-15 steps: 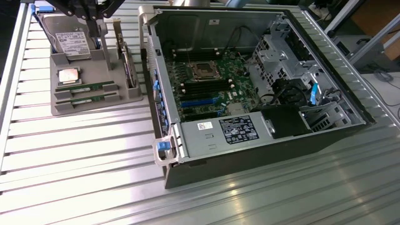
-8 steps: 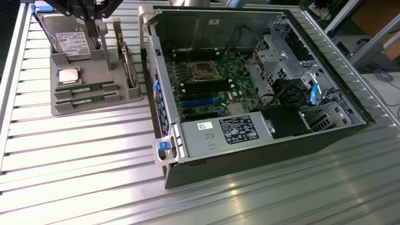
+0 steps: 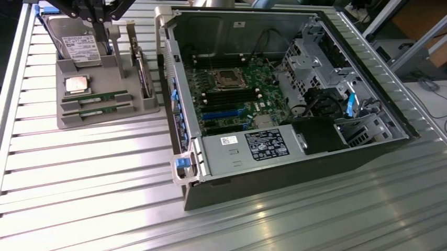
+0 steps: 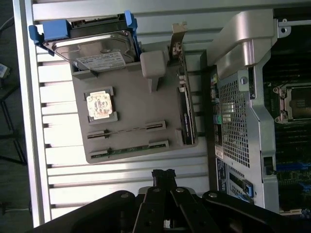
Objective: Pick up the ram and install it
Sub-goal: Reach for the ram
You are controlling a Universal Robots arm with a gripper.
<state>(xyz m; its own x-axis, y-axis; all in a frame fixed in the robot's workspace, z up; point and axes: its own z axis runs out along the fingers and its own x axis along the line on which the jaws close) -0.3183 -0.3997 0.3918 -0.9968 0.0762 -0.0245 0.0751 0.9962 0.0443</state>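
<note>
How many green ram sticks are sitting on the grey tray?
2. One ram stick lies in the slot next to the silvery chip; the second ram stick lies beside it, by the grey tray's edge.

pincer (image 4: 164, 175) cropped, hard drive (image 3: 77, 43) partly hidden

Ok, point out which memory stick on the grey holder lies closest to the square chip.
The stick in the slot directly beside the chip; the other stick lies one slot farther, nearer the holder's edge.

One thin green ram stick (image 3: 96, 98) is seated lengthwise in a slot of the grey holder (image 3: 115, 83), at the exterior view's left; a second ram stick (image 3: 96, 110) is set parallel, just beside it.
</note>
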